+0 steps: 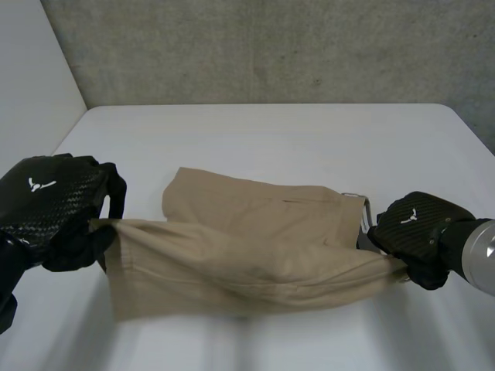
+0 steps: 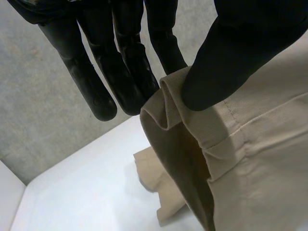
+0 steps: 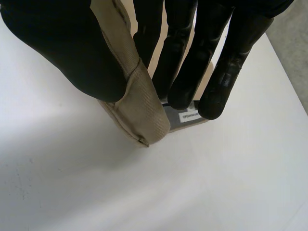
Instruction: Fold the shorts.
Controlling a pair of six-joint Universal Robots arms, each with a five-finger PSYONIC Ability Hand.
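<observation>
A white table (image 1: 271, 131) runs up to a grey concrete wall (image 1: 271, 46) at 12 o'clock. A pair of beige shorts (image 1: 247, 232) lies across the table's middle, folded lengthwise. Its far layer is flat on the surface, and its near layer is raised and stretched between the two hands. A grey inner lining with a small white label (image 3: 188, 116) shows at the 3 o'clock end.

At 9 o'clock of the garment, the robot's left hand (image 1: 54, 209) pinches a stitched edge of the shorts (image 2: 260, 159). The thumb presses a fold of cloth against the fingers (image 2: 125, 82), which are nearly straight. At 3 o'clock, the right hand (image 1: 418, 232) grips the other end of the shorts (image 3: 139, 106). There the thumb clamps a doubled corner against the fingers (image 3: 178, 72), well above the tabletop.
</observation>
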